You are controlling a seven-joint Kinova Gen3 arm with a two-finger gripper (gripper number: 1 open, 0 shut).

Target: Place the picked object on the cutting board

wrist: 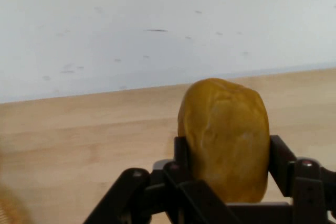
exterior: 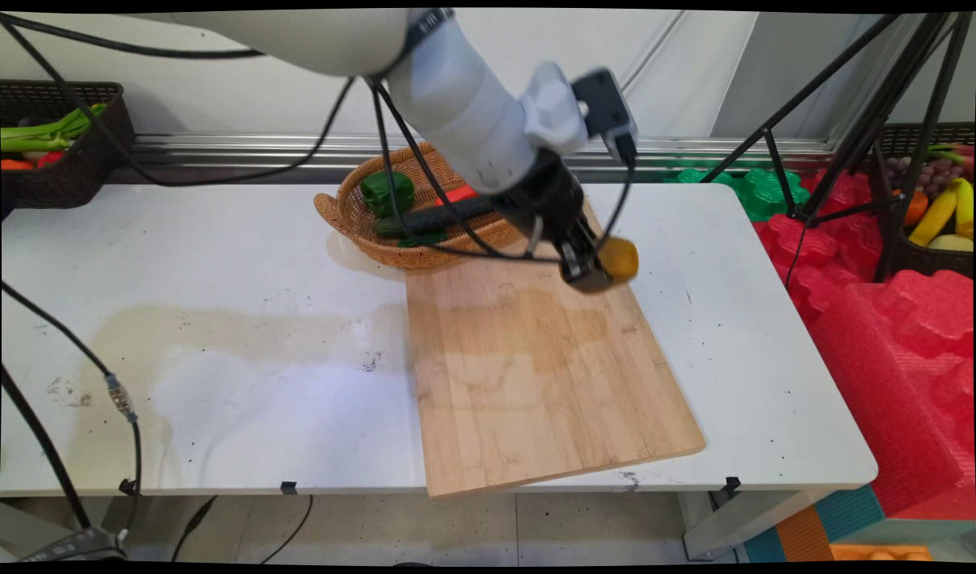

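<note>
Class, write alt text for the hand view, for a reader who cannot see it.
A black two-finger gripper clamps a yellow-brown potato between its fingers, holding it over a wooden cutting board. Beyond the board's far edge lies the white table.

And here's the arm: thick, smooth, glossy white tubular links, rounded at the joints, tapering into a white moulded wrist collar. A small dark grey box is bolted on at the wrist (a plug and cable run out of its lower end). Black cables loop loosely beneath. Then the pincer: all matt black, angular linkage bars, round pivot pins gleaming at the hinges.
</note>
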